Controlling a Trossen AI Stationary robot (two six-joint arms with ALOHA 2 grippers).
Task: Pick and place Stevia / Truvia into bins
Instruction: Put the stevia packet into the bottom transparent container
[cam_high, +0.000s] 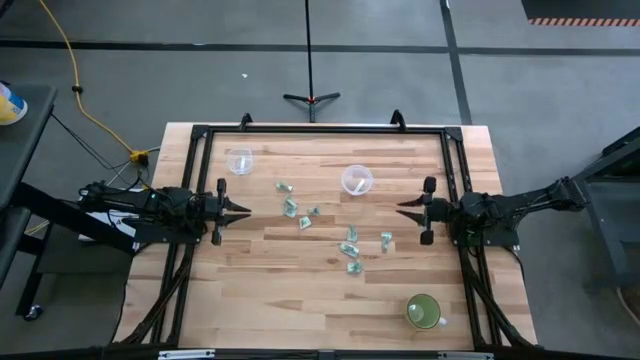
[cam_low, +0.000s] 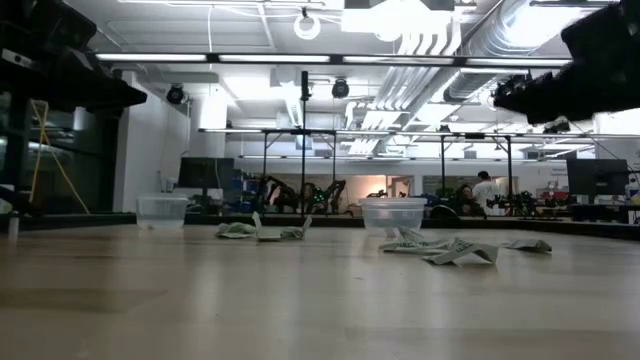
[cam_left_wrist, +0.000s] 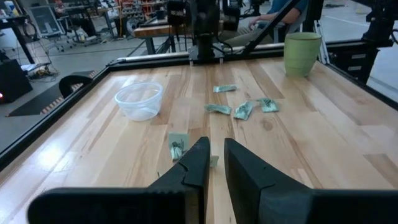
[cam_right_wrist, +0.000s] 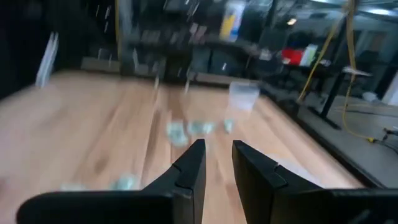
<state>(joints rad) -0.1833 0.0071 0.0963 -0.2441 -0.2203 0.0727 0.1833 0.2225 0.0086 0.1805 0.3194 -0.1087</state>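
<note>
**Eight or so packets loose on the desk, both cups empty**

Several small green-and-white sweetener packets (cam_high: 350, 236) lie scattered across the middle of the wooden desk (cam_high: 300, 290), none lifted. One clear cup (cam_high: 239, 161) stands toward the far left corner; the other clear cup (cam_high: 357, 180) stands near the centre, just beyond the packets. Neither cup holds anything that I can see. A green mug (cam_high: 423, 312) sits alone at the near right. The left claw (cam_high: 240, 211) hovers at the left side, fingers slightly parted, holding nothing. The right claw (cam_high: 406, 209) faces it from the right, likewise parted and empty.
</note>
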